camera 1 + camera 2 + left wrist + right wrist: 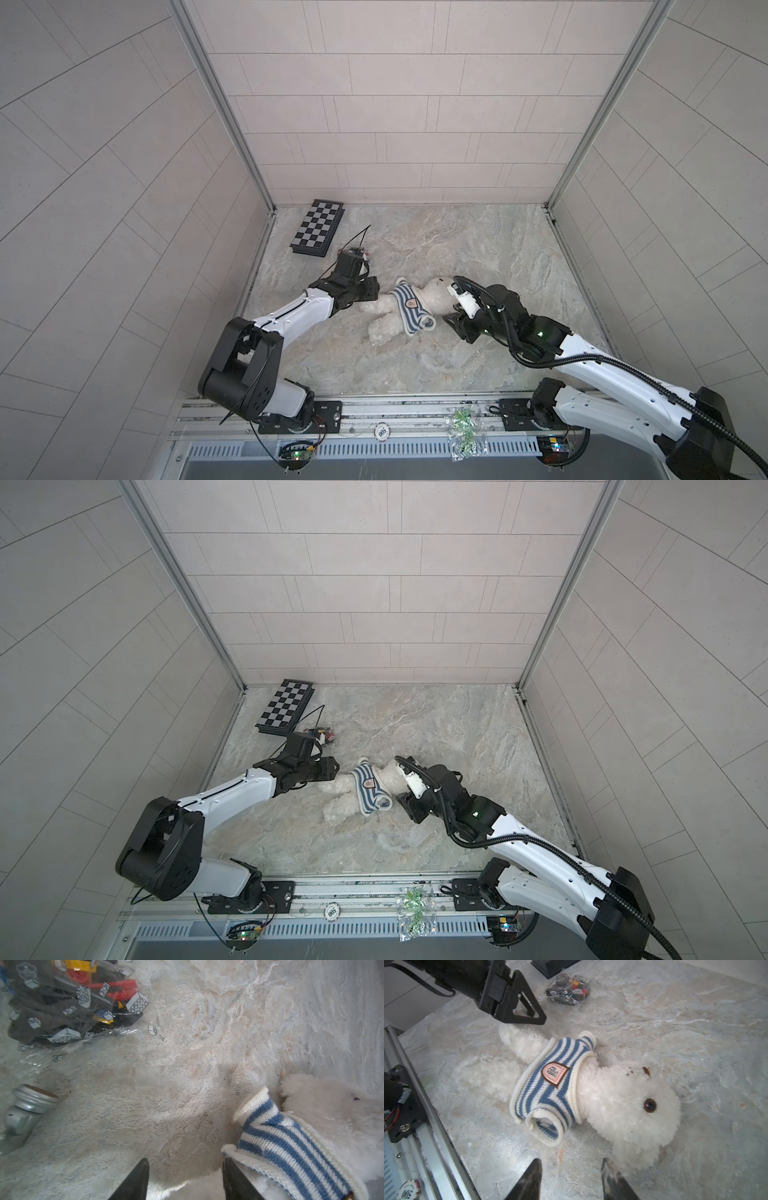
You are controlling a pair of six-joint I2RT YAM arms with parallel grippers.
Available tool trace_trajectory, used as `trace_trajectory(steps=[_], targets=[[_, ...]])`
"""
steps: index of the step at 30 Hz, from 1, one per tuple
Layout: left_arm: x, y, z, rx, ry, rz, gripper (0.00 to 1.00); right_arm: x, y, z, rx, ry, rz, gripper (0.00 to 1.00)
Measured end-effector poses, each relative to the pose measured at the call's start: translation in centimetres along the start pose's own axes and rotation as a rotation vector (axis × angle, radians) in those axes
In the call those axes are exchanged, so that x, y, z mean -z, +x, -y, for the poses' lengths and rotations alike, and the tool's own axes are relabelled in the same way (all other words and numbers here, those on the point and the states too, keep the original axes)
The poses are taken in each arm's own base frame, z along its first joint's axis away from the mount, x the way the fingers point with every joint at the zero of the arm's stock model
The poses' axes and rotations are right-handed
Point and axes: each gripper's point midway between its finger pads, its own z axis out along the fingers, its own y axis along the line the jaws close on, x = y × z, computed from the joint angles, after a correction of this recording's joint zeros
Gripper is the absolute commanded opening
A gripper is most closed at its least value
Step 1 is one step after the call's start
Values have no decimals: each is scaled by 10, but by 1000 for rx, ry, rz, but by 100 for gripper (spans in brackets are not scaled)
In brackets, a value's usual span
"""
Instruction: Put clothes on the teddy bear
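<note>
The teddy bear (432,297) (388,777) lies on its back on the marble table, head toward the right arm. Its dark eye and nose show in the right wrist view (629,1103). A blue-and-white striped shirt (409,305) (550,1082) with a badge sits around its chest, and both sleeves look empty. My left gripper (374,291) (185,1162) is open over the bear's legs. Both fingers are clear of the shirt's hem (291,1147), and white fur lies low between the jaws. My right gripper (451,318) (571,1162) is open beside the head, holding nothing.
A folded chessboard (318,227) lies at the back left. A clear bag of toy bricks (357,252) (72,1001) sits just beyond the left gripper. A silver metal fitting (27,1109) shows in the left wrist view. A poker chip (381,432) and a bag of green bits (463,432) rest on the front rail.
</note>
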Motion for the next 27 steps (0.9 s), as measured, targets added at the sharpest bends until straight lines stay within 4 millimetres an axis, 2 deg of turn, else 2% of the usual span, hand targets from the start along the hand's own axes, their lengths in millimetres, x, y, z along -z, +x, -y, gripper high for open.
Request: trace_trajectory(steps=[5,12,15,20,27], targets=[[-4,10,-2,2,7,-13,59,-14,13,-23,15,-64,-38,50],[-4,31,0,4,24,-35,57,-31,15,-45,10,-124,-46,50],[-1,41,8,1,46,-32,56,-35,15,-44,-1,-120,-38,50],[3,64,38,-21,123,-39,56,-37,20,-38,-22,-94,-39,50],[7,91,64,-14,209,-64,56,-38,21,-34,-26,-69,-40,50]])
